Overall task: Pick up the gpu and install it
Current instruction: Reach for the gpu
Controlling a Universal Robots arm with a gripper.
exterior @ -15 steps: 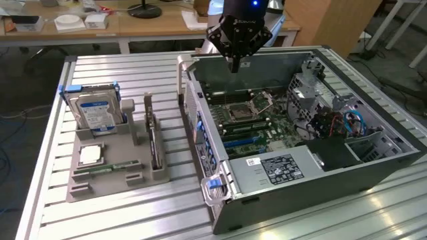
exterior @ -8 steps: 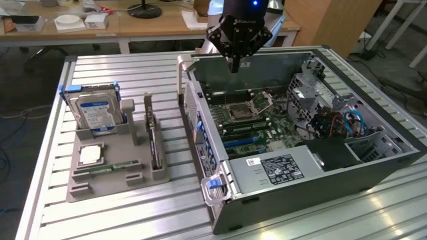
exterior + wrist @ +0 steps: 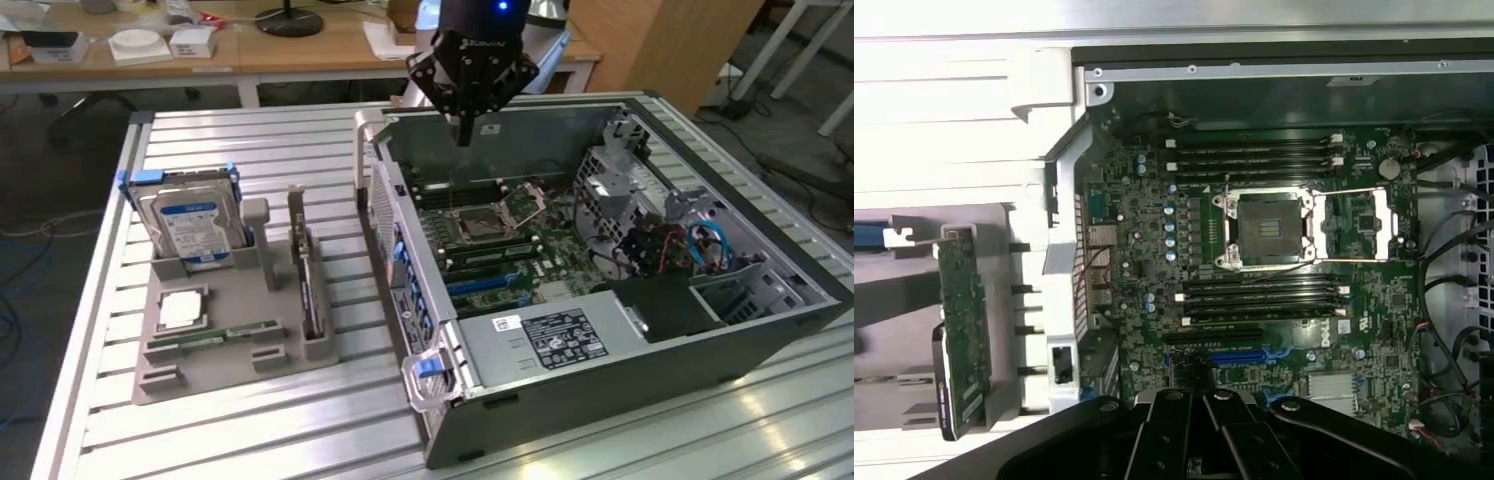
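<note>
The claw (image 3: 1204,400), pinched shut and empty, hangs over the open computer case (image 3: 641,370). The gpu (image 3: 310,290) stands on edge just beside the case. It is probably light, stiff and fragile, best gripped by its top edge.

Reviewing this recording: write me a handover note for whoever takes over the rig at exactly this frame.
End effector: shut, holding nothing, hanging above the open computer case, over the motherboard.
gpu: standing on edge in the gray holder, to the exterior view's left of the case, apart from the end effector.
Done: nothing that shows; the gpu is not yet picked up.
Left: both the pick-up and the install.
</note>
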